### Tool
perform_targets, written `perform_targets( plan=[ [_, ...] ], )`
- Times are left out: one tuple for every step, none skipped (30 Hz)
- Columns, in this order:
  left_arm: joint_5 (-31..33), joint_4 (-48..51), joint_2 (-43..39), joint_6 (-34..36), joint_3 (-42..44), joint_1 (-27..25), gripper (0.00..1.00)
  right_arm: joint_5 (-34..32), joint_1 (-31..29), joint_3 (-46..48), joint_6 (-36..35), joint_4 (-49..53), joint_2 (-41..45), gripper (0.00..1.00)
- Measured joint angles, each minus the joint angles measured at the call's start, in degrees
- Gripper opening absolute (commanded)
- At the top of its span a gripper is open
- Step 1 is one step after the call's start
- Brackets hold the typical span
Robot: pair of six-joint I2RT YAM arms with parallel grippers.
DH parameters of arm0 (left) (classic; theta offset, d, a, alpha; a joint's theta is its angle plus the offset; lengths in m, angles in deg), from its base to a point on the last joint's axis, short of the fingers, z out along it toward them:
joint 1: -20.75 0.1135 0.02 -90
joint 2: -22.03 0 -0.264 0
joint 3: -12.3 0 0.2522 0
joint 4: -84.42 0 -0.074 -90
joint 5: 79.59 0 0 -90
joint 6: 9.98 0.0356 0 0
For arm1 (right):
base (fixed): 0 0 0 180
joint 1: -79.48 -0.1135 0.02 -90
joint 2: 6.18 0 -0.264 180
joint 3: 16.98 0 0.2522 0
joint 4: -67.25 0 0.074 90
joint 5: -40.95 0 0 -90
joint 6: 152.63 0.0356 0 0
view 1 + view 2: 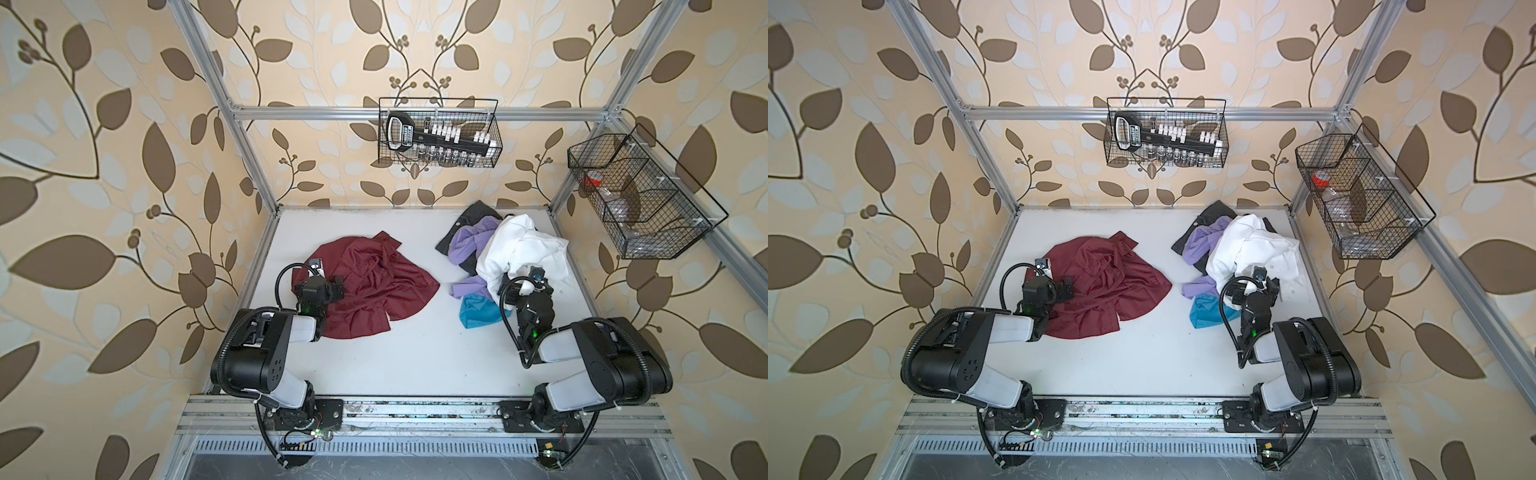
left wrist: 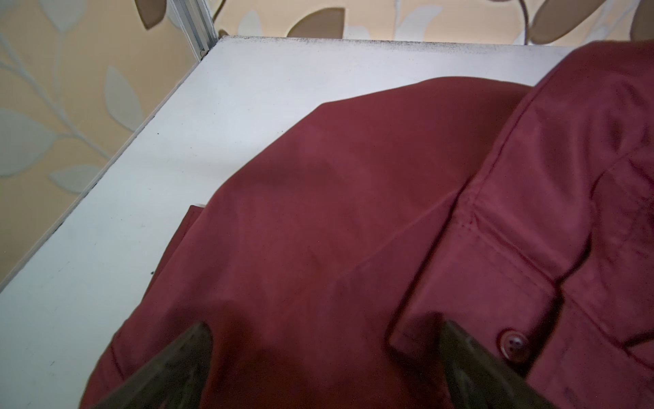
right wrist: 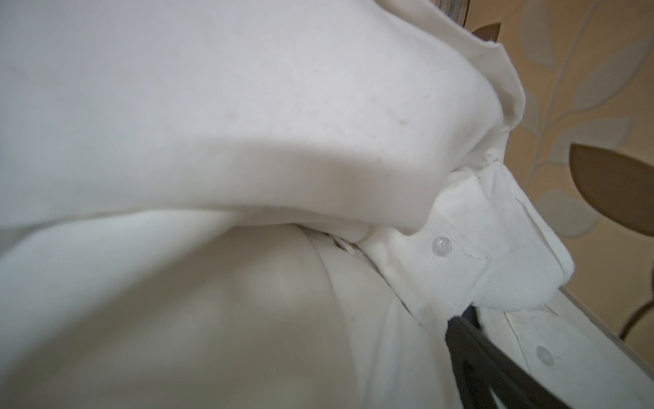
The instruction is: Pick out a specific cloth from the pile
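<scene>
The cloth [image 1: 374, 286] [image 1: 1104, 286], a maroon shirt with buttons, lies spread on the left half of the white table, apart from the pile [image 1: 498, 257]. My left gripper [image 1: 338, 286] [image 2: 327, 336] hovers low over the cloth's left part, open, with maroon fabric [image 2: 354, 194] lying flat between its fingers [image 2: 198, 343]. My right gripper [image 1: 524, 286] is pushed into the near side of the pile's big white garment [image 1: 523, 249] [image 3: 247, 141]. Only one of its fingers [image 3: 470, 350] shows in the right wrist view. The jaws stand wide and white fabric hides the other finger.
The pile also holds lilac cloth [image 1: 471, 245], a teal piece [image 1: 478, 311] and a black one [image 1: 469, 220]. Bare table [image 1: 415, 353] lies in front. Wire baskets hang on the back rail [image 1: 440, 133] and the right rail [image 1: 640, 195]. Aluminium frame posts stand at the table's corners.
</scene>
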Motion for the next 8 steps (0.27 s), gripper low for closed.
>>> perform_targets(
  plan=[
    [0.02,0.02,0.00,0.00,0.00,0.00,0.99,0.00,0.00,0.00,0.02,0.04,0.00,1.00],
    [0.02,0.02,0.00,0.00,0.00,0.00,0.99,0.20,0.09,-0.04,0.17,0.13,0.00,1.00],
    [0.00,0.02,0.00,-0.02,0.00,0.00,0.99,0.48,0.28,-0.09,0.22,0.22,0.00,1.00],
    [0.00,0.00,0.00,-0.02,0.00,0.00,0.99,0.74,0.50,-0.13,0.28,0.24,0.00,1.00],
    [0.02,0.02,0.00,-0.02,0.00,0.00,0.99,0.90,0.68,-0.15,0.42,0.28,0.00,1.00],
    [0.00,0.02,0.00,-0.02,0.00,0.00,0.99,1.05,0.74,-0.15,0.46,0.31,0.00,1.00],
    [0.00,0.02,0.00,-0.02,0.00,0.00,0.99,1.09,0.76,-0.15,0.59,0.35,0.00,1.00],
    [0.02,0.02,0.00,-0.02,0.00,0.00,0.99,1.20,0.76,-0.15,0.61,0.39,0.00,1.00]
  ],
)
